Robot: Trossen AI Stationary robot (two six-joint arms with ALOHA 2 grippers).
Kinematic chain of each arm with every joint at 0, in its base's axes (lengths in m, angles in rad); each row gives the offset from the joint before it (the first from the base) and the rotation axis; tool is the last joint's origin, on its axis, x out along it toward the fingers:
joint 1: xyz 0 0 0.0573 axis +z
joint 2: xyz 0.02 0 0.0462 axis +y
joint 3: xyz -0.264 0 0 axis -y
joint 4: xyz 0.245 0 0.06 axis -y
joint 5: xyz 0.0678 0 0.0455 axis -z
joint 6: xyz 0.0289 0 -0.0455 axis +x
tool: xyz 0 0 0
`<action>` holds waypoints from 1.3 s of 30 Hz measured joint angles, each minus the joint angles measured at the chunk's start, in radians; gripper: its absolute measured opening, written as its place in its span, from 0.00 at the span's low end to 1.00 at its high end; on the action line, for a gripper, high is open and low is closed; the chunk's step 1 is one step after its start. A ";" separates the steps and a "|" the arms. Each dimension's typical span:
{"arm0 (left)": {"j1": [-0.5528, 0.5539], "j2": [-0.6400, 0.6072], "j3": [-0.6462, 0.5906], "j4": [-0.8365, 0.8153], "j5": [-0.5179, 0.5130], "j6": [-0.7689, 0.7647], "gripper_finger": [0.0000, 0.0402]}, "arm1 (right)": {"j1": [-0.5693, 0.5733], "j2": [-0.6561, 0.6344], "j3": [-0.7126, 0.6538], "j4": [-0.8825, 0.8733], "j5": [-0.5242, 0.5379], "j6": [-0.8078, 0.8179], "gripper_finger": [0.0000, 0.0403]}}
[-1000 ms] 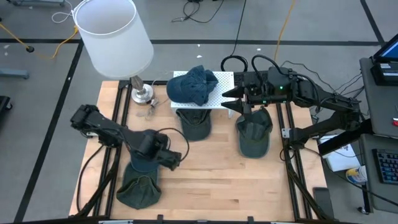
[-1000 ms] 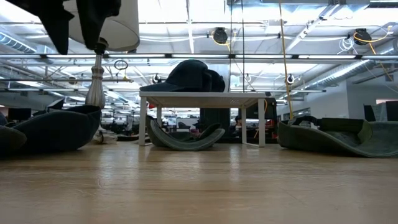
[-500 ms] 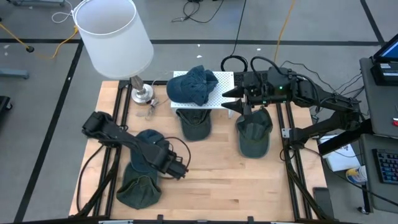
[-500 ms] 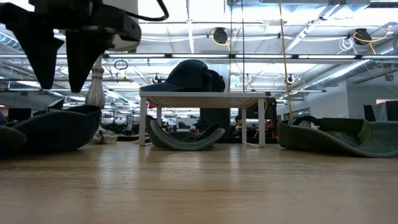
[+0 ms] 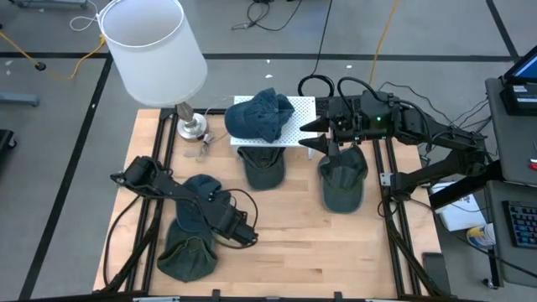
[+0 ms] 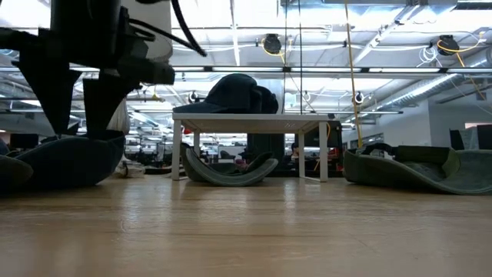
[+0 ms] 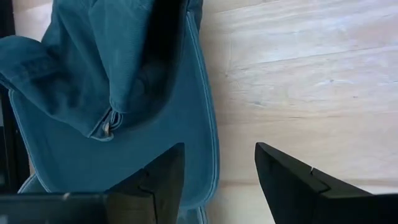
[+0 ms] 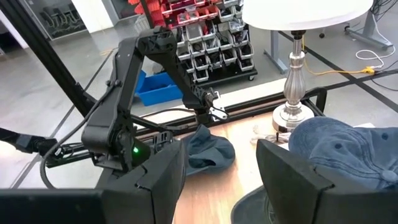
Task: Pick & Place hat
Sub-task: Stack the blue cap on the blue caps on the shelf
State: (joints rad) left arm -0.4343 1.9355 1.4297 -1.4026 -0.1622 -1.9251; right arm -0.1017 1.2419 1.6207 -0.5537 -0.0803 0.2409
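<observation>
Hovering open, left tool (image 7: 217,177) straddles blue hat (image 7: 124,106) brim.

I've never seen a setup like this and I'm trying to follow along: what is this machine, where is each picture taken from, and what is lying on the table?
These are two dark robot arms working at a wooden table. One picture looks straight down from above, one looks level across the tabletop, and one comes from a camera on each wrist.

The left gripper hangs open, holding nothing, over the edge of a blue hat near the front left; its wrist view shows that hat's brim just past the fingers. The right gripper waits open at the back, beside a small white stand.

Another blue hat sits on the stand, a dark green one lies partly under it, and two more green hats lie on the table. A white-shaded lamp stands at the back left.
</observation>
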 joint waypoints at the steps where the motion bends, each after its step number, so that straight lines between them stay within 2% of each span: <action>1: 0.000 0.008 0.000 -0.002 -0.001 0.000 0.50 | 0.000 0.000 0.000 0.000 0.000 0.000 0.49; 12: -0.013 0.077 -0.001 -0.039 -0.005 0.005 0.50 | 0.016 0.000 0.000 -0.019 0.000 -0.015 0.49; 21: -0.014 0.075 -0.001 -0.034 0.005 0.005 0.50 | 0.046 0.000 0.000 -0.025 0.001 -0.074 0.49; 39: -0.014 0.075 -0.001 -0.049 0.033 -0.023 0.50 | 0.045 0.000 0.000 -0.024 0.001 -0.085 0.49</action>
State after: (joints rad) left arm -0.4484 2.0109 1.4292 -1.4515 -0.1297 -1.9476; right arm -0.0570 1.2419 1.6207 -0.5777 -0.0789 0.1559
